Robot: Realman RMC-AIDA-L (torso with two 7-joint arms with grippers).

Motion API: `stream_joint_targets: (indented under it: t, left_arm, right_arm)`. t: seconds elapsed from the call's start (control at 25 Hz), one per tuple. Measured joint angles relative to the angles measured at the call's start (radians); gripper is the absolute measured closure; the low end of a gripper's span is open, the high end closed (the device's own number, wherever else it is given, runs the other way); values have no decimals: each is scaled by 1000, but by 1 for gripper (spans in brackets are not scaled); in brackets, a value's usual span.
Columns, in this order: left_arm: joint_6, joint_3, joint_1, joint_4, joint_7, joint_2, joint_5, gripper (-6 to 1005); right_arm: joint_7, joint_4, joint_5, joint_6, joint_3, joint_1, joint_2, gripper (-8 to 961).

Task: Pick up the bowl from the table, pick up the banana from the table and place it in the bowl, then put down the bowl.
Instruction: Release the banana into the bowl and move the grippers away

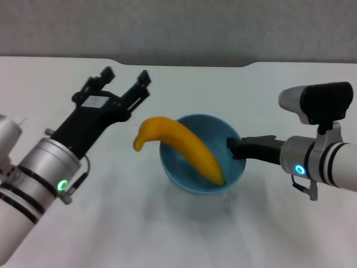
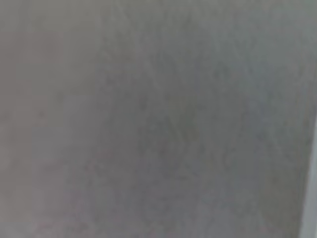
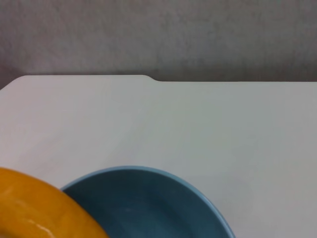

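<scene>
The light-blue bowl (image 1: 202, 155) is in the middle of the head view, over the white table (image 1: 184, 89). The yellow-orange banana (image 1: 178, 145) lies across the bowl, its tip inside near the front and its other end hanging over the left rim. My right gripper (image 1: 234, 147) is shut on the bowl's right rim. A soft shadow lies under the bowl; I cannot tell if it touches the table. My left gripper (image 1: 127, 79) is open and empty, raised to the left of the banana. The right wrist view shows the bowl (image 3: 148, 203) and the banana (image 3: 34, 210).
The table's far edge has a shallow notch (image 1: 184, 65) with a grey wall (image 1: 178, 28) behind it. The left wrist view shows only a plain grey surface (image 2: 148, 119). The table (image 3: 173, 124) stretches bare beyond the bowl in the right wrist view.
</scene>
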Motion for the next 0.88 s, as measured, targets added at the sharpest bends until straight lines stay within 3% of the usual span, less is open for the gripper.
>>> stream_joint_targets:
  t: [0.32, 0.52, 0.88]
  left_arm:
    - [26, -161, 42, 114, 7, -5, 2, 119]
    - [26, -220, 53, 202, 0, -5, -3, 119]
    - [30, -229, 43, 282, -3, -9, -6, 120]
  right_arm:
    - [-10, 20, -4, 78, 49, 15, -2, 918]
    - [-9, 55, -57, 172, 136, 48, -3, 918]
    - [-8, 239, -93, 281, 234, 248, -3, 918]
